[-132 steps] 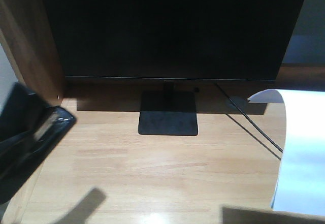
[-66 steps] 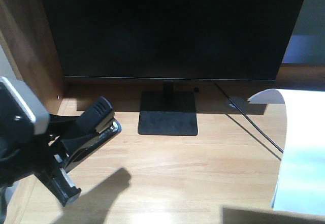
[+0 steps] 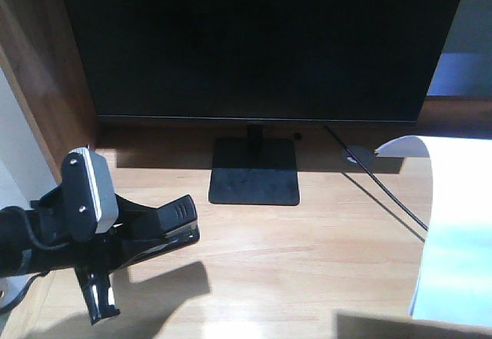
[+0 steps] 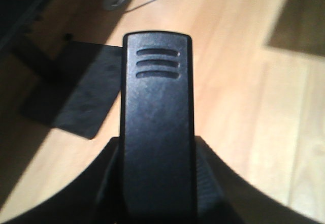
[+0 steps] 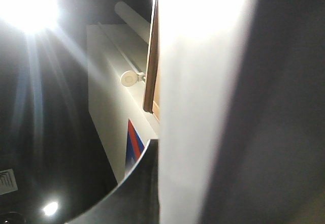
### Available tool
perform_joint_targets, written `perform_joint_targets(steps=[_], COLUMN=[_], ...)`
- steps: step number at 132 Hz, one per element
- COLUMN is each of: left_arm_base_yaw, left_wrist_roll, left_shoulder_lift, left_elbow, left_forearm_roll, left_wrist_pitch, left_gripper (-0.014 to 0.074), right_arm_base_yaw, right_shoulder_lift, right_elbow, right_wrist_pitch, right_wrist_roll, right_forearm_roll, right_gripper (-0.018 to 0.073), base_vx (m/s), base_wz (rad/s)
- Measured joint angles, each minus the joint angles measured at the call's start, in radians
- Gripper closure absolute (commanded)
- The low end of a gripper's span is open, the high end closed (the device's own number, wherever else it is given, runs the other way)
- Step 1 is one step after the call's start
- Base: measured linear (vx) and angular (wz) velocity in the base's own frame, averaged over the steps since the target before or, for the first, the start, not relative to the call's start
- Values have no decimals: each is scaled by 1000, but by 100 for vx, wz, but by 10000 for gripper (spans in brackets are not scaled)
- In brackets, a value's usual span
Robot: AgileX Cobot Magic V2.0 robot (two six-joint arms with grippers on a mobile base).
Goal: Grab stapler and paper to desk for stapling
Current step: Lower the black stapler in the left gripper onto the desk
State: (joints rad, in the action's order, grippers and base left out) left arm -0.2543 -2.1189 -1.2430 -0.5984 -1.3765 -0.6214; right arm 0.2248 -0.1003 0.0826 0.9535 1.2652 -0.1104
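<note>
- Progress check: stapler [image 3: 165, 227] is clamped tight in the left gripper [image 3: 115, 250], hanging low over the desk [image 3: 292, 262], left of the monitor stand [image 3: 254, 171]. Not set down yet.
- paper [image 3: 457, 231] stands curled at the right edge, off the wood, apparently pinched by the right gripper [image 5: 198, 183].
- Left to do, I'd guess: lay both down, then staple.

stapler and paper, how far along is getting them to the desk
Done: both are over the desk. In hand: the left pincer grips the stapler above the wood; the paper stands curled at the right, not flat. Left: lay both down and staple.
</note>
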Motion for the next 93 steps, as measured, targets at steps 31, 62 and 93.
perform_joint_targets(steps=[31,62,93], left_arm_base_yaw=[63,65,46], left_wrist_roll=[-7,-7,-7], left_shoulder_lift=[-227,-441,-575], left_elbow=[-134,-291,-383], left_forearm_roll=[0,72,129], left_wrist_pitch=[-246,-374,-377], left_gripper=[603,603,603], right_arm_base_yaw=[0,0,0], right_shoulder_lift=[0,0,0], right_elbow=[0,0,0], right_wrist_pitch=[0,0,0], right_wrist_roll=[0,0,0], right_forearm_roll=[0,0,0], right_gripper=[561,561,561], base_vx=[0,0,0], base_wz=[0,0,0])
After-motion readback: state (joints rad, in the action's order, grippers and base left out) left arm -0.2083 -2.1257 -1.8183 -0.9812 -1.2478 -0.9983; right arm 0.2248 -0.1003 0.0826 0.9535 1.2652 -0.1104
